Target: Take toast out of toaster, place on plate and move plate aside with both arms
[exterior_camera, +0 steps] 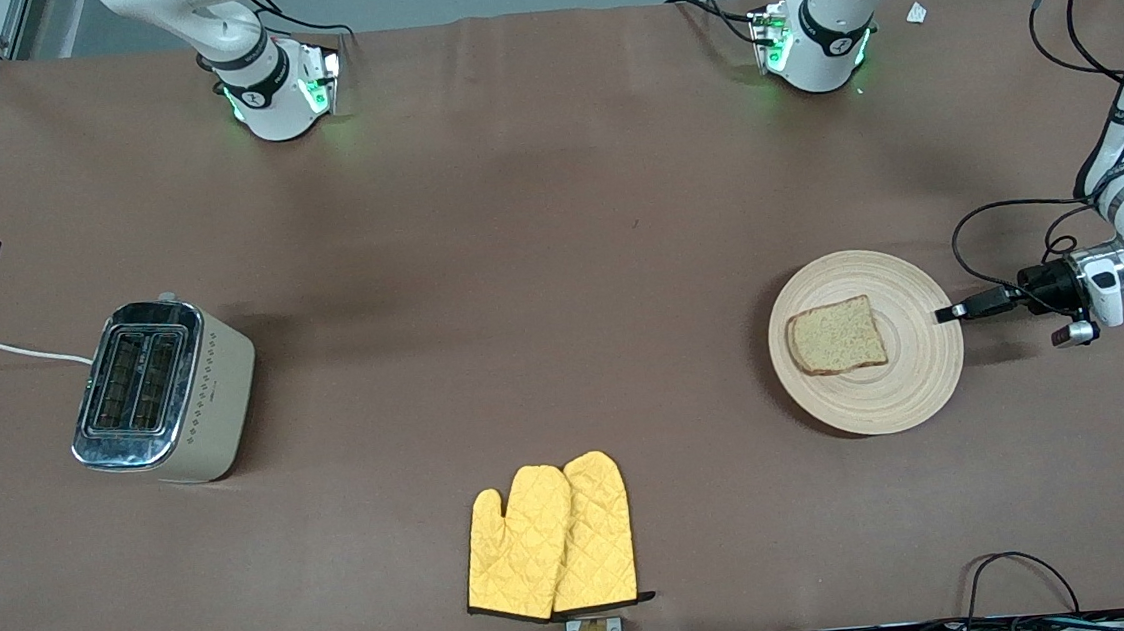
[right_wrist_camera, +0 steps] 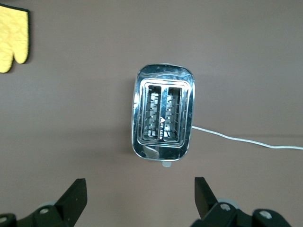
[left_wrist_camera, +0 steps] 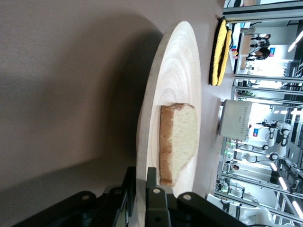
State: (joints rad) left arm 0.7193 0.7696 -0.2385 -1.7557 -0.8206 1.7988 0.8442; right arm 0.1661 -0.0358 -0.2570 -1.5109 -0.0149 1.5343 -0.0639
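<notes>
The toast (exterior_camera: pixel 836 336) lies flat on the round pale wooden plate (exterior_camera: pixel 890 410), which rests on the table toward the left arm's end. My left gripper (exterior_camera: pixel 948 313) lies low at the plate's rim, shut on it. In the left wrist view my left gripper (left_wrist_camera: pixel 141 189) has one finger under the rim and one on top, with the plate (left_wrist_camera: pixel 175 71) and the toast (left_wrist_camera: pixel 182 142) just past them. My right gripper (right_wrist_camera: pixel 140 201) is open and empty, high over the table beside the toaster (right_wrist_camera: pixel 163 113). It is just visible at the left edge of the front view.
The toaster (exterior_camera: pixel 162 392) with two empty slots stands toward the right arm's end, its white cord (exterior_camera: pixel 3 349) trailing off the table's end. A pair of yellow oven mitts (exterior_camera: pixel 551 537) lies near the table edge closest to the front camera.
</notes>
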